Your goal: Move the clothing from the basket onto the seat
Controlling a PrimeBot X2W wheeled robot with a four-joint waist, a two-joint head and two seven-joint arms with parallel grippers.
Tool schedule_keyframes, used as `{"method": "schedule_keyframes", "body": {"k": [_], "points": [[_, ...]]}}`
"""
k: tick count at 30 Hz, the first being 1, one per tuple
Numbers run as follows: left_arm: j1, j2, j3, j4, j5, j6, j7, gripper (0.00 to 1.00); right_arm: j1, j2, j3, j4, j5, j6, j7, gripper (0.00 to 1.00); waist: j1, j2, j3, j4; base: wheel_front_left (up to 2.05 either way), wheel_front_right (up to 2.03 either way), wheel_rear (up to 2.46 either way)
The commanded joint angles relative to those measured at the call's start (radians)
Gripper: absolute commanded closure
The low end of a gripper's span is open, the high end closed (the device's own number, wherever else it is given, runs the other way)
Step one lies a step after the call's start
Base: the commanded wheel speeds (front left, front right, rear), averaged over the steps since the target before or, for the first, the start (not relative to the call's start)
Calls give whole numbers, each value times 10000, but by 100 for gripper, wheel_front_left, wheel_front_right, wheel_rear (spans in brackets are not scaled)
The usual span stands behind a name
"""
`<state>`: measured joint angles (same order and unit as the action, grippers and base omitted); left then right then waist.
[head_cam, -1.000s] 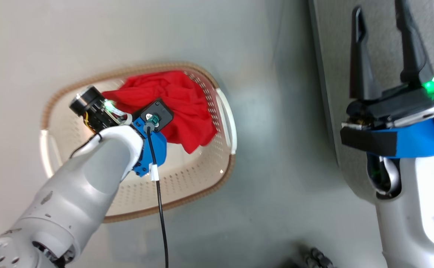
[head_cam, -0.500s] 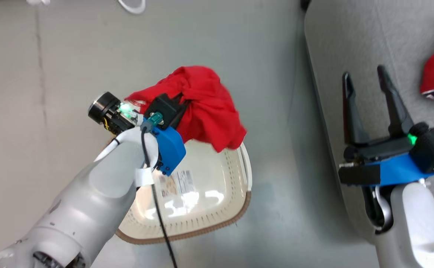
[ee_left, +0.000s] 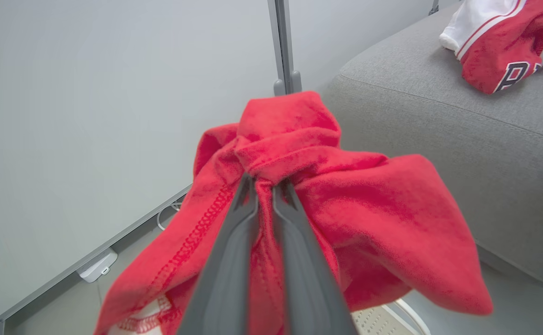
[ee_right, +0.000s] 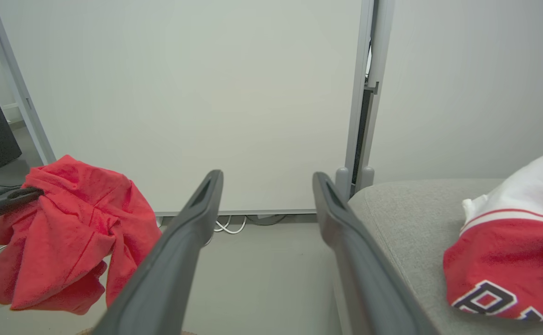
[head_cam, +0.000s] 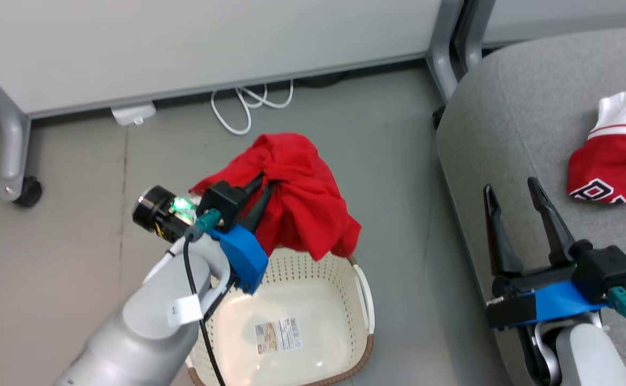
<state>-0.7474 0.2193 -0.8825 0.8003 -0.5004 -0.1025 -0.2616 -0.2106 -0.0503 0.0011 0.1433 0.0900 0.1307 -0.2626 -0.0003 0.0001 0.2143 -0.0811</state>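
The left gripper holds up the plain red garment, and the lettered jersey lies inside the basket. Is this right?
No. The lettered jersey lies on the grey seat, as the head view shows. The left gripper does hold the plain red garment.

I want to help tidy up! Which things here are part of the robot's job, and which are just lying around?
For the job: red garment held by the left fingers, jersey, seat, basket.
Just lying about: white cable, white plug box, wheeled grey leg.

Head downward; wrists level, toward white board
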Motion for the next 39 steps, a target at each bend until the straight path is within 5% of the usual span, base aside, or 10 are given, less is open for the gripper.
{"method": "schedule_keyframes", "body": {"k": [1,22,39], "points": [[303,-4,158,-205,110,64,-47,100,301,0,-35,50,-13,1,-35,0,3,-1,-626,116,0,0,0],[2193,-226,1005,-1729,878,14,-49,100,1133,-9,204,127,-12,1,-35,0,3,-1,-1765,474,0,0,0],[1716,-555,1084,-1965,1320,-159,-49,100,-1220,-401,3920,1541,473,1,-35,0,3,-1,-1418,1005,0,0,0]]}}
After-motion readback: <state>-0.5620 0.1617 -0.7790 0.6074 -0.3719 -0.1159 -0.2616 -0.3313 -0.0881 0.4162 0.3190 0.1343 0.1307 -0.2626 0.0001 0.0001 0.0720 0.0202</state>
